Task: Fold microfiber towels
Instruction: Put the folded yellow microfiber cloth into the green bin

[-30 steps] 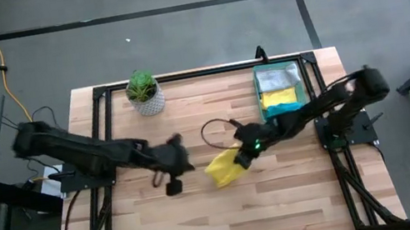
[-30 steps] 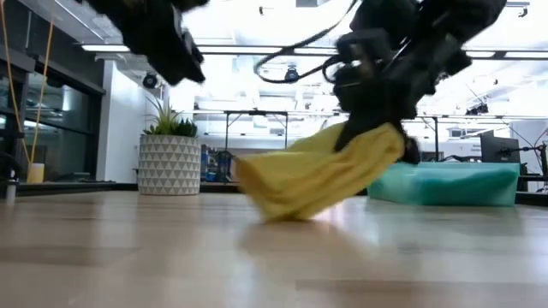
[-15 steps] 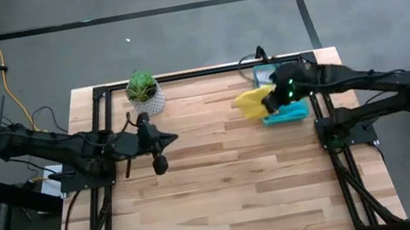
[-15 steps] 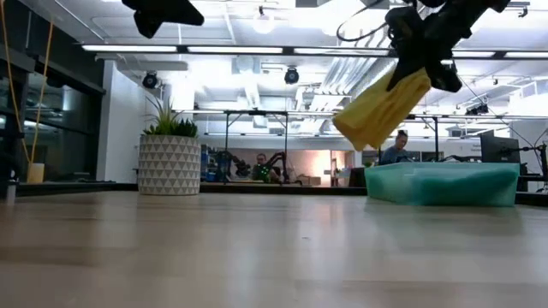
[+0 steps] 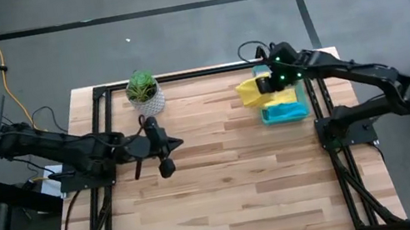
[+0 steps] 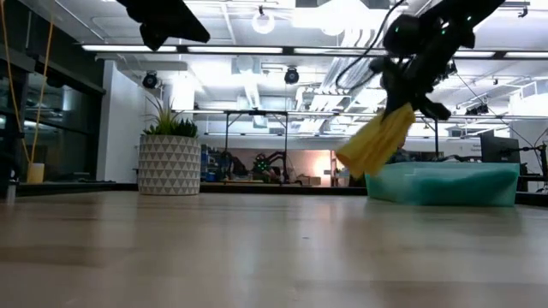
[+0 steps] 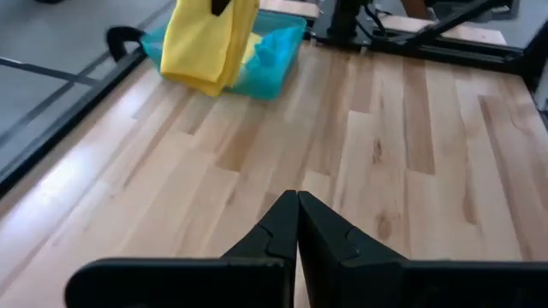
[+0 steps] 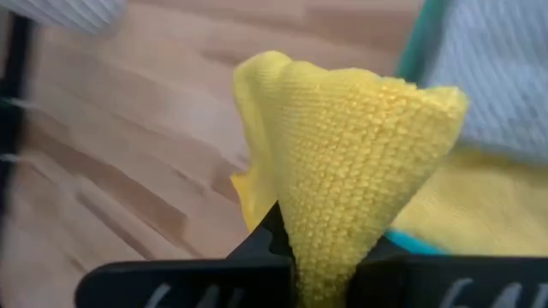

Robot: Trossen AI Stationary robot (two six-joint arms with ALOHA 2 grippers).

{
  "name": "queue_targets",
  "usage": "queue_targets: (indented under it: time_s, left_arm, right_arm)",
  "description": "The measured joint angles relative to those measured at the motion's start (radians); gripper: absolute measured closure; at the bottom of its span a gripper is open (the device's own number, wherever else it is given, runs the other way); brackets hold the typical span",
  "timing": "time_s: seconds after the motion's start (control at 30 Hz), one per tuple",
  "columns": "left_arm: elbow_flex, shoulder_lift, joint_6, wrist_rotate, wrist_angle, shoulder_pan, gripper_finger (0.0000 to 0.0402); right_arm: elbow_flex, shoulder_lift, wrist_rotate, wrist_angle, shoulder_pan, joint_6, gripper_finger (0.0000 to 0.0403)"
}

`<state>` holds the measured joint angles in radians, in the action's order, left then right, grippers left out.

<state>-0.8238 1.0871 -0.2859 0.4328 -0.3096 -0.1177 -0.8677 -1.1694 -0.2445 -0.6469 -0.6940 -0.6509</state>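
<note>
- The left gripper (image 5: 165, 169) hovers over the table (image 5: 229, 204) around its nine o'clock side, fingers clenched on nothing, well apart from every towel.
- The right gripper (image 5: 266, 85) grasps a yellow towel (image 5: 250, 92), which hangs in a narrow drape, long axis running downward, at the near-left edge of the green tray (image 5: 302, 110) at about two o'clock.
- The tray, holding another yellow towel (image 5: 281, 97), lies just right of the drape; the right arm is far nearer.
- The plant (image 5: 144, 93) stands at eleven o'clock.
- Half a second ago the towel hung higher and farther left; it has dropped closer to the tray.
</note>
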Motion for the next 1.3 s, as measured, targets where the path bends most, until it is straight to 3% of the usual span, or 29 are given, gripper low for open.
queue_targets:
  time_s: [0.23,0.5,0.77,1.07,1.3]
  left_arm:
    - [0.0,0.002,0.0,-0.032,0.0,0.0,0.0401]
    - [0.0,0.002,0.0,-0.028,0.0,0.0,0.0401]
    - [0.0,0.002,0.0,-0.025,0.0,0.0,0.0401]
    - [0.0,0.001,0.0,-0.025,0.0,0.0,0.0401]
    - [0.0,0.001,0.0,-0.025,0.0,0.0,0.0401]
  right_arm:
    - [0.0,-0.04,0.055,-0.134,-0.018,0.068,0.0402]
    - [-0.001,-0.02,0.242,-0.308,-0.064,0.099,0.0402]
    - [-0.001,-0.026,0.373,-0.348,-0.092,0.083,0.0402]
    - [-0.001,-0.11,0.375,-0.363,-0.091,-0.03,0.0396]
    - [-0.001,-0.157,0.376,-0.386,-0.091,0.004,0.0335]
